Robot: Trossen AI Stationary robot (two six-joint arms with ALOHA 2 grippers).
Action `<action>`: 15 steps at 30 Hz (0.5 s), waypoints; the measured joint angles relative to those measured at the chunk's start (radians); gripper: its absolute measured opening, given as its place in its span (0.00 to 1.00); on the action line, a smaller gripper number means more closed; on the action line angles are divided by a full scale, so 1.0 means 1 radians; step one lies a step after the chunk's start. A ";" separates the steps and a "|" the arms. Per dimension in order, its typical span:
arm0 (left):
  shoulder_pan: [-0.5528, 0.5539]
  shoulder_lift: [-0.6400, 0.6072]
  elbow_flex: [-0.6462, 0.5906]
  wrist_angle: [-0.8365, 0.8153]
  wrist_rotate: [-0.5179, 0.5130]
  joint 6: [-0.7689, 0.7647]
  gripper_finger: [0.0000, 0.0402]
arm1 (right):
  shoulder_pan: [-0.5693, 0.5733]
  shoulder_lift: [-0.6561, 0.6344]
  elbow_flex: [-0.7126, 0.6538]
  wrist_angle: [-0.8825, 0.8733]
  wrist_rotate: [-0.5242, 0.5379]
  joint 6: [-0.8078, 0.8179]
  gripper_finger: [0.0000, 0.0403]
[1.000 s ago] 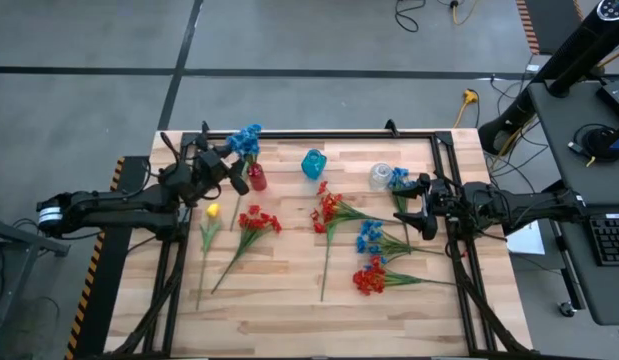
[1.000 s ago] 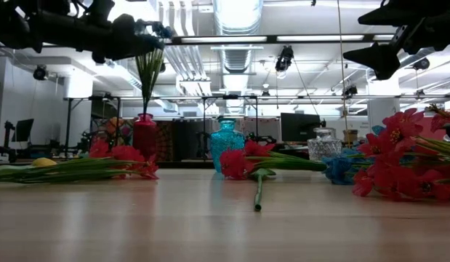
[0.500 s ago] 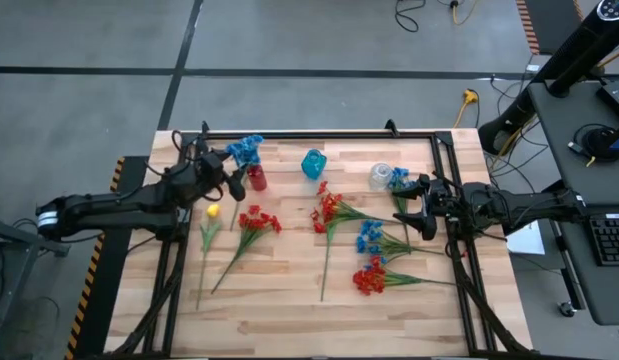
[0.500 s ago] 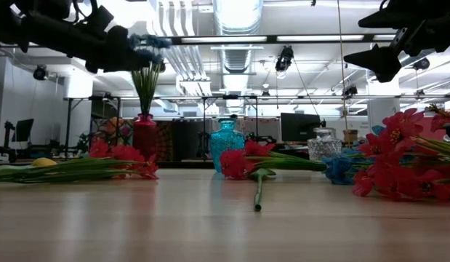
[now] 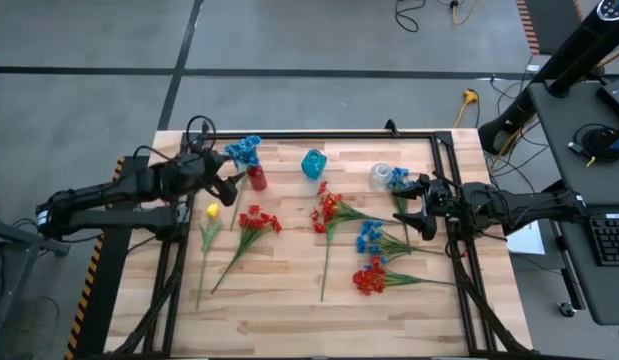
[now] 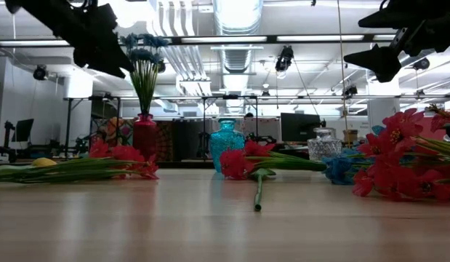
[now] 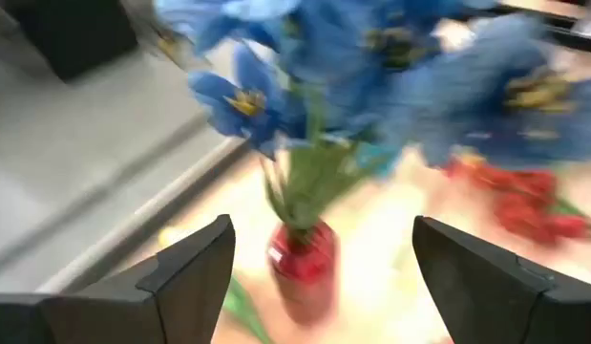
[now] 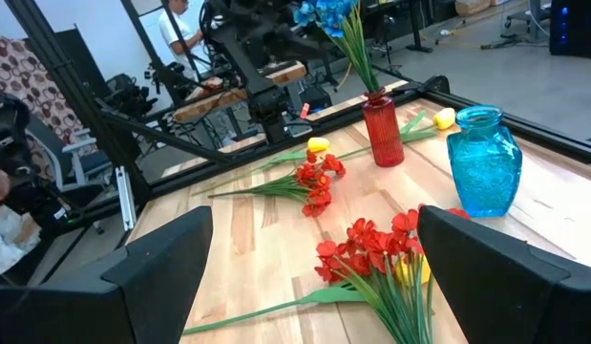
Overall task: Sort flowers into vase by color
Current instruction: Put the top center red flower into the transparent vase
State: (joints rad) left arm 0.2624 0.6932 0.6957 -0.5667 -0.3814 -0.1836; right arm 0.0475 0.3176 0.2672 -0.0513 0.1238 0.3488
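Left gripper (image 5: pixel 227 181) wide apart by slim red glass vase (image 5: pixel 257 178) (blue blooms (image 5: pixel 244 150)).

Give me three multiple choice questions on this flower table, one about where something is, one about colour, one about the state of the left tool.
1. Where is the blue flower spray?
A. standing in the red vase
B. lying on the table
C. in the clear vase

2. What colour is the middle vase?
A. yellow
B. turquoise
C. black

3. How is the left tool?
A. shut on a stem
B. open, holding nothing
C. out of view

Answers: 1 A, its stems enter the red vase's neck. 2 B, turquoise glass shows in the high and low views. 3 B, its fingers stand apart beside the vase.
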 joint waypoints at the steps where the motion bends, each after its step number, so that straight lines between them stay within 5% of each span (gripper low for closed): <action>1: 0.000 0.007 0.028 -0.048 0.027 -0.035 0.75 | 0.000 0.000 0.000 0.000 0.000 0.000 0.90; 8: -0.037 0.051 0.158 -0.365 0.104 -0.257 0.75 | 0.000 0.000 0.000 0.004 0.000 0.030 0.90; 15: -0.237 0.043 0.173 -0.474 0.106 -0.502 0.75 | 0.000 0.000 0.000 0.004 0.000 0.173 0.90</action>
State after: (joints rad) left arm 0.0255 0.7361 0.8684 -1.0409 -0.2752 -0.6860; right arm 0.0475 0.3176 0.2672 -0.0475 0.1234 0.5218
